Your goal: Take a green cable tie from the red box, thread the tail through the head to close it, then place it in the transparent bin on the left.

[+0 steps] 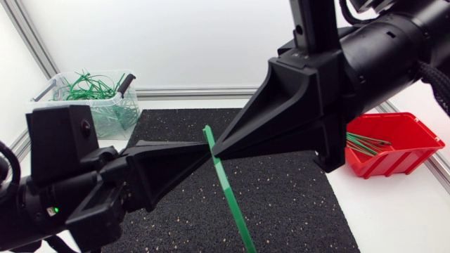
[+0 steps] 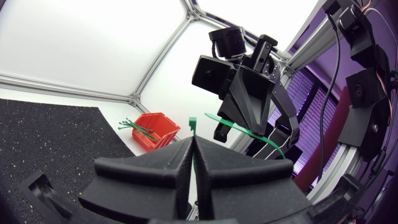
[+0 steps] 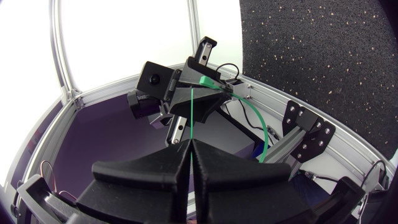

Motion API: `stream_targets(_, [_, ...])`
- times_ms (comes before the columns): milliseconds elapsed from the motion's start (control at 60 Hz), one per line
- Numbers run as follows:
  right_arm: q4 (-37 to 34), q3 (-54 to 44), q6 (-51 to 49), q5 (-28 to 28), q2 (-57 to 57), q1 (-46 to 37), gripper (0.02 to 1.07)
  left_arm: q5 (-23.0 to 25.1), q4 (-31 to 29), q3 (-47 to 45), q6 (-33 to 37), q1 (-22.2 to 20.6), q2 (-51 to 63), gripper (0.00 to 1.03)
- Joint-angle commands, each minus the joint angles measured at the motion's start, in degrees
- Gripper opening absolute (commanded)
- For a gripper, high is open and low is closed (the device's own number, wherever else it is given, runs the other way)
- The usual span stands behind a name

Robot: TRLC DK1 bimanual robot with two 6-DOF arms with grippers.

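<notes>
Left jaws and right jaws both pinch the green cable tie (image 1: pixel 230 200), up over the counter (image 1: pixel 394 211). Threading seems the step; next the tail must meet the tiny head (image 2: pixel 193 123).

The left end effector (image 2: pixel 193 148) pinched the green cable tie (image 2: pixel 193 123) between its closed fingers, the tie's squared end poking above the tips; ahead, the right end effector (image 2: pixel 222 129) clamped the same tie's curving strip; beyond stood the red box (image 2: pixel 157 134) holding more green ties (image 2: pixel 133 127), past the black mat (image 2: pixel 50 134).
</notes>
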Motion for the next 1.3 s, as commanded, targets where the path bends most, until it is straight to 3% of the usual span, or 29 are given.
stream_targets(0, [0.05,-0.19,1.51,-0.26,0.72,0.36,0.07,-0.29,1.16,0.74,0.81,-0.04,0.19,0.04])
stream_targets(783, [0.93,-1.16,1.51,-0.35,2.30,-0.43,0.07,-0.38,0.54,1.97,0.81,1.37,-1.48,0.04])
stream_targets(1283, [1.28,-1.16,1.51,-0.44,2.83,-0.78,0.07,-1.43,-0.08,1.71,2.48,-1.00,-1.74,0.04])
